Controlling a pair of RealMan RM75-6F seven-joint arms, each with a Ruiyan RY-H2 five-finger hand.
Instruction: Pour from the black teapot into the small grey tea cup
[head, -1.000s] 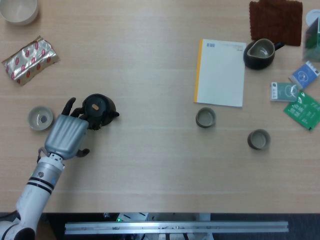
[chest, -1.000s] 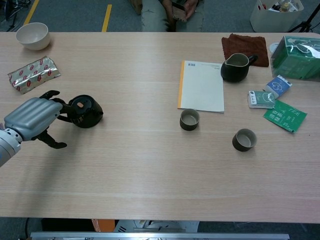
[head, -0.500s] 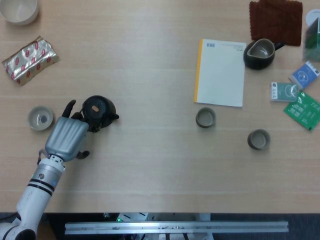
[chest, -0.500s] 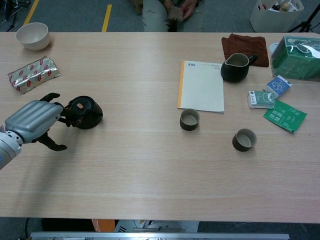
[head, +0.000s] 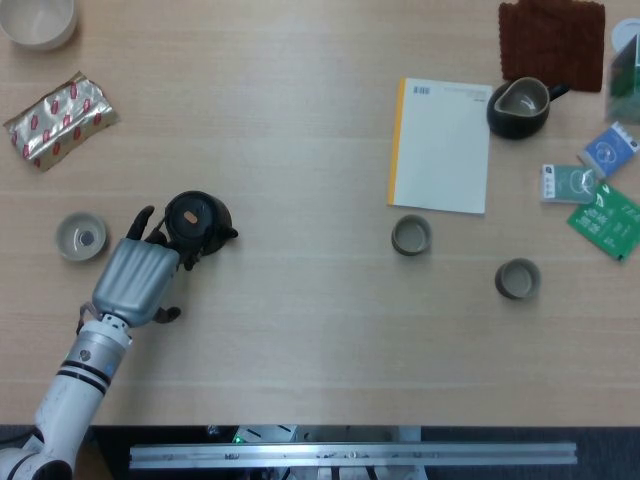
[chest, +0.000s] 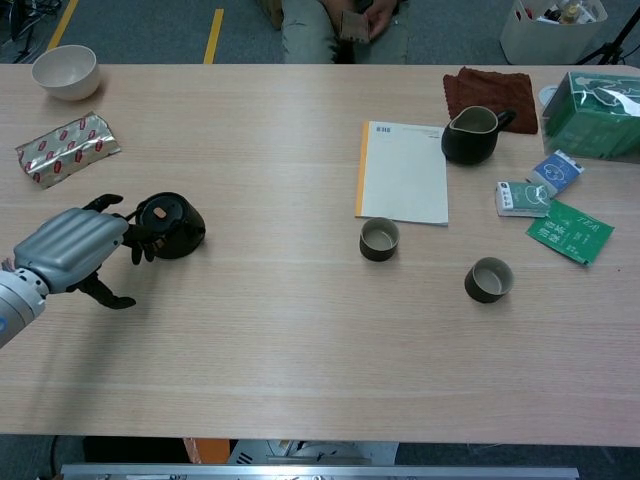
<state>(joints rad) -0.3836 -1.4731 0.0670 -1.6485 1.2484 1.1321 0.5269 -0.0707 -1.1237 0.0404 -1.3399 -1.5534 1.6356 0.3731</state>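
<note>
The black teapot (head: 196, 218) (chest: 168, 224) stands upright on the table at the left, lid on, spout pointing right. My left hand (head: 135, 280) (chest: 68, 250) lies just in front and left of it, fingers spread, fingertips at the pot's near-left side, gripping nothing that I can see. A pale grey tea cup (head: 81, 238) sits left of the hand; the chest view hides it behind the hand. Two darker grey-brown cups stand at centre right (head: 411, 236) (chest: 379, 240) and further right (head: 518, 279) (chest: 488, 280). The right hand is out of both views.
A yellow-spined notebook (head: 440, 145) lies beyond the middle cup. A black pitcher (head: 520, 108) stands beside a brown cloth (head: 552, 38). Green and blue tea packets (head: 605, 215) fill the right edge. A foil packet (head: 60, 118) and a white bowl (head: 38, 20) sit far left.
My left hand has barely moved and is still at the teapot. The teapot has stayed almost in place.
</note>
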